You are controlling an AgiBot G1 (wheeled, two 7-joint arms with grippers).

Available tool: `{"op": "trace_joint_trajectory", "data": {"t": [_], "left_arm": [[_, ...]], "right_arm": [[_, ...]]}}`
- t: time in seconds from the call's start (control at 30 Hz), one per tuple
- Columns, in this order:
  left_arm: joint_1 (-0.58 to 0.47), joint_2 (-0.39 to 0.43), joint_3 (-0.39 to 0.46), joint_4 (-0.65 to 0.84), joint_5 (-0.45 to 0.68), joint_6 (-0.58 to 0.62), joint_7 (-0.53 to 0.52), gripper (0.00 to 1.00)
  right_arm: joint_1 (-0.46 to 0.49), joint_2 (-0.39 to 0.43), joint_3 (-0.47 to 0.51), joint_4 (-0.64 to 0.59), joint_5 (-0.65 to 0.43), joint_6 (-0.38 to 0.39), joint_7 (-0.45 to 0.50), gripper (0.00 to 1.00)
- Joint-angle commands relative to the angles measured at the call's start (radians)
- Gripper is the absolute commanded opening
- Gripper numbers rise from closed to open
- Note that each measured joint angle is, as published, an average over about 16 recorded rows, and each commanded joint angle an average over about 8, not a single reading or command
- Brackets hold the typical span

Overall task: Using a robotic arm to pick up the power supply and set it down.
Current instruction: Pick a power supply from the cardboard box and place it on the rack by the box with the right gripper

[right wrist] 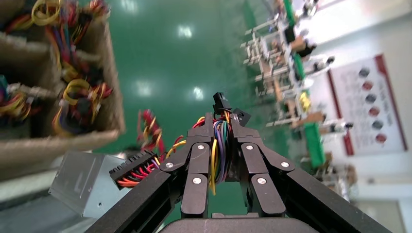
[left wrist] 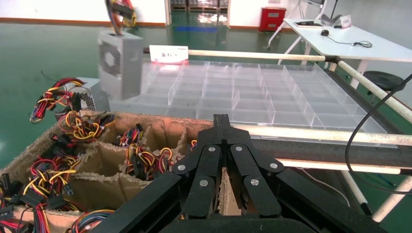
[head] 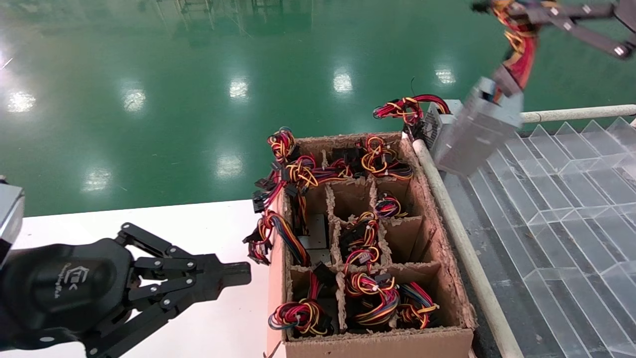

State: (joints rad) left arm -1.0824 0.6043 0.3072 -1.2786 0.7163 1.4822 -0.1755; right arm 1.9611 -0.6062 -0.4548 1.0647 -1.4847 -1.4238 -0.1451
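Note:
The power supply [head: 479, 134], a grey metal box, hangs tilted in the air by its red, yellow and orange wire bundle [head: 519, 54], above the far left corner of the clear tray. My right gripper [head: 502, 10] is high at the top right, shut on that bundle. In the right wrist view the coloured wires [right wrist: 219, 141] are pinched in my right gripper [right wrist: 222, 121] and the box [right wrist: 90, 182] dangles below. The left wrist view shows the hanging box [left wrist: 119, 63] far off. My left gripper [head: 238, 273] is parked well above the white table, shut and empty [left wrist: 221, 121].
A divided cardboard box [head: 437, 219] holds several wire-bundled units. A twin grey box [head: 439, 124] with mostly red wires [head: 410, 107] lies at the tray's corner behind it. The clear compartment tray [head: 571, 199] spreads to the right, bordered by a white pipe rail [head: 462, 238].

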Motion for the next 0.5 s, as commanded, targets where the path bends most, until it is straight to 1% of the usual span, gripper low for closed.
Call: {"op": "trace_joint_trajectory", "data": {"t": [0.03,0.23,0.5], "left_arm": [[0.0,0.0,0.0,0.0,0.0,0.0,0.0,0.0],[0.0,0.0,0.0,0.0,0.0,0.0,0.0,0.0],[0.0,0.0,0.001,0.0,0.0,0.0,0.0,0.0]], "right_arm": [[-0.011,0.018,-0.001,-0.005,-0.006,-0.004,0.0,0.0],[-0.041,0.016,-0.013,-0.087,-0.021,0.007,-0.043,0.0],[-0.044,-0.052,-0.032,-0.251,-0.047,0.039,-0.138,0.0]]}}
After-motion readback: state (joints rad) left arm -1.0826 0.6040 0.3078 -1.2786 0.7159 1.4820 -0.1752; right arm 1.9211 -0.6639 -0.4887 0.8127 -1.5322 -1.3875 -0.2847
